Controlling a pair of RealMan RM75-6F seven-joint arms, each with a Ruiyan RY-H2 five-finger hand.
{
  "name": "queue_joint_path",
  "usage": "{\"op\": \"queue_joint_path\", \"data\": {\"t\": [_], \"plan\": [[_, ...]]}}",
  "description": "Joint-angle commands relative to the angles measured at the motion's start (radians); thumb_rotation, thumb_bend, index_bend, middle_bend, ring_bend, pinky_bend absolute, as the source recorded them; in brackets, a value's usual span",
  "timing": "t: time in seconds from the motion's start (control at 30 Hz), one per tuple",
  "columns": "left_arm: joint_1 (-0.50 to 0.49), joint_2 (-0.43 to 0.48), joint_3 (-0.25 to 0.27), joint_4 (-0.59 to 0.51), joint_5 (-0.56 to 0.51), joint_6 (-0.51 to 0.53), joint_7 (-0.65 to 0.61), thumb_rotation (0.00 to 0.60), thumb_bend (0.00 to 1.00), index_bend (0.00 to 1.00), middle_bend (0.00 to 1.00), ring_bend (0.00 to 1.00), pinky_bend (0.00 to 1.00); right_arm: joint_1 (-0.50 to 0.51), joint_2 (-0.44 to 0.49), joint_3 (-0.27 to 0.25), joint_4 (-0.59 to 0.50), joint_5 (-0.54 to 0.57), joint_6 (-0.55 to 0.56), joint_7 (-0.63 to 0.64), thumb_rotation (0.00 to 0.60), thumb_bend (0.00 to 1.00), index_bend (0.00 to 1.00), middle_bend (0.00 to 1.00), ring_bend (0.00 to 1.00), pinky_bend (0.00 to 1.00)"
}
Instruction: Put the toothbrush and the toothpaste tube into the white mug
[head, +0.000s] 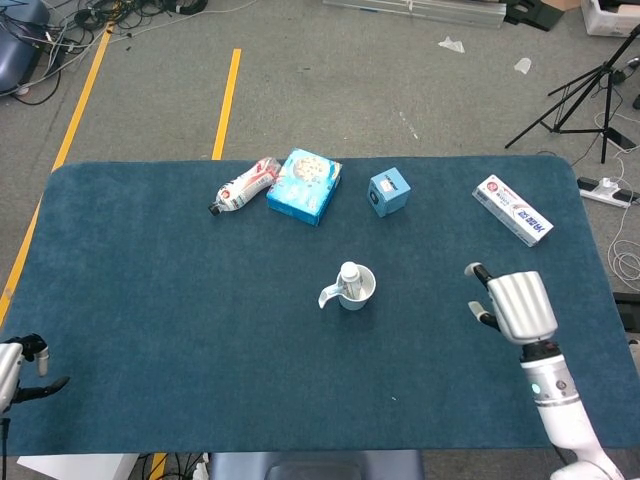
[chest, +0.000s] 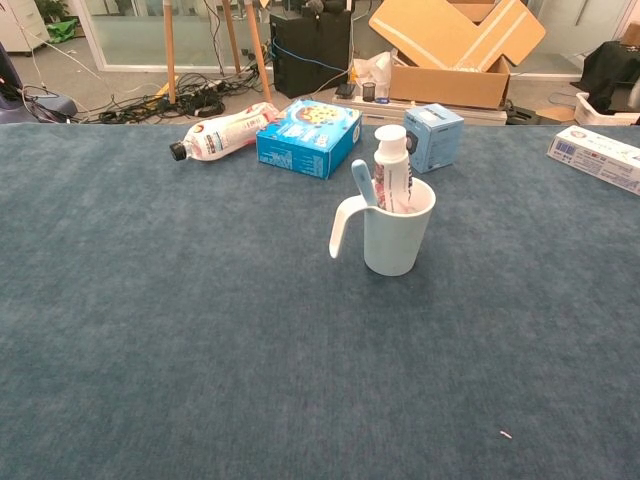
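Right hand (head: 518, 305) empty with fingers apart, well right of the white mug (chest: 397, 240), left hand (head: 15, 368) at the tabletop (head: 180, 330) edge, state unclear, toothbrush (chest: 364, 184) and toothpaste tube (chest: 391, 168) upright in the mug.

A plastic bottle (chest: 228, 132) lies beside a blue box (chest: 309, 136), near a small blue carton (chest: 434, 138).

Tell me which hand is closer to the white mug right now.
Right. The right hand hangs over the cloth to the right of the white mug, not touching it. The left hand sits at the table's far left edge, much farther off.
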Motion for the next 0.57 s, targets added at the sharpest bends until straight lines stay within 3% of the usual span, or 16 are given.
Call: {"op": "queue_joint_path", "data": {"t": [0.03,0.13,0.23,0.3,0.4,0.57], "plan": [[-0.004,-0.005,0.000,0.003,-0.003,-0.008,0.002,0.600,0.06,0.75,0.53,0.51,0.59,-0.062,0.025,-0.040,0.002,-0.019,0.057,-0.055,0.600,0.13,0.42,0.79,0.90,1.00],[-0.011,-0.009,0.002,0.008,-0.005,-0.021,0.001,0.600,0.06,0.75,0.53,0.51,0.59,-0.106,0.008,-0.049,0.031,-0.013,0.101,-0.066,0.600,0.13,0.42,0.69,0.80,0.97],[-0.017,-0.016,0.003,0.014,-0.008,-0.035,0.003,0.600,0.06,0.75,0.53,0.51,0.59,-0.141,-0.029,-0.047,0.088,-0.015,0.147,-0.058,0.600,0.13,0.42,0.56,0.66,0.80],[-0.020,-0.019,0.004,0.017,-0.011,-0.042,0.004,0.600,0.06,0.75,0.53,0.51,0.59,-0.158,-0.055,-0.045,0.131,-0.025,0.173,-0.047,0.600,0.13,0.42,0.46,0.52,0.64],[-0.024,-0.023,0.003,0.020,-0.014,-0.046,0.007,0.600,0.06,0.75,0.53,0.51,0.59,-0.182,-0.089,-0.048,0.191,-0.045,0.201,0.000,0.600,0.13,0.42,0.37,0.37,0.50],[-0.029,-0.030,0.001,0.026,-0.016,-0.052,-0.002,0.600,0.06,0.75,0.53,0.51,0.59,-0.207,-0.106,-0.054,0.252,-0.068,0.202,0.128,0.600,0.13,0.42,0.33,0.32,0.47]]}}
